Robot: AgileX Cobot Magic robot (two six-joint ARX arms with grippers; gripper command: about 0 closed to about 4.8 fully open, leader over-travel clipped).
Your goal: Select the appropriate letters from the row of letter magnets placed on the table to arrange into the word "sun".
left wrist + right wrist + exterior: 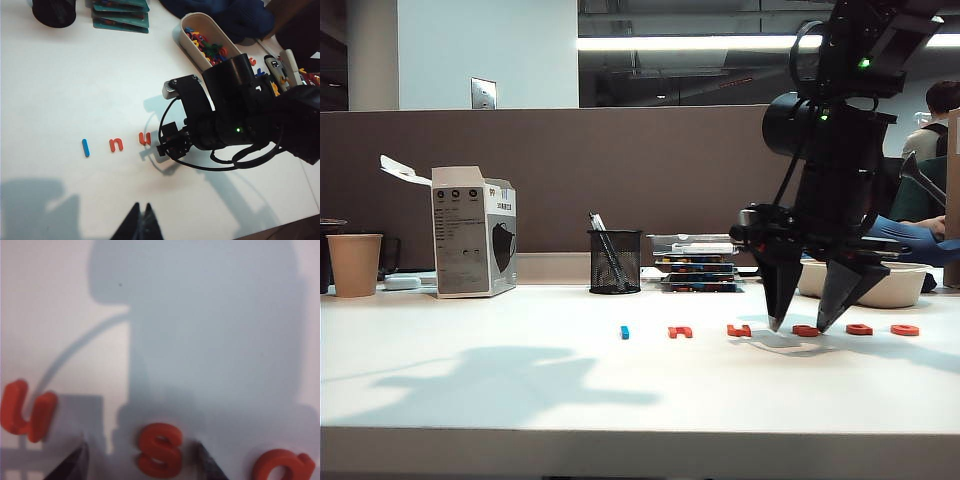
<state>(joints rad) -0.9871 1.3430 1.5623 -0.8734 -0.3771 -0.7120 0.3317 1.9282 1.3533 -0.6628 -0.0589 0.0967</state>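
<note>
While the right end effector point(802, 327) stood apart around the S magnet point(160, 450) at lower right, nothing was arranged; the left end effector point(141, 220) looked together.

Bright ceiling strip lights point(720, 42) wash the white desk point(470, 360) in even, cool light. A broad soft shadow of an arm lies across its left half in the exterior view, and a fainter one pools under the right gripper point(806, 322). The left wrist view is sharp at centre, with a grey shadow in one corner near the dark left gripper point(141, 223). The right wrist view is soft and out of focus, the red letters point(159, 450) blurred under a large bluish shadow.
</note>
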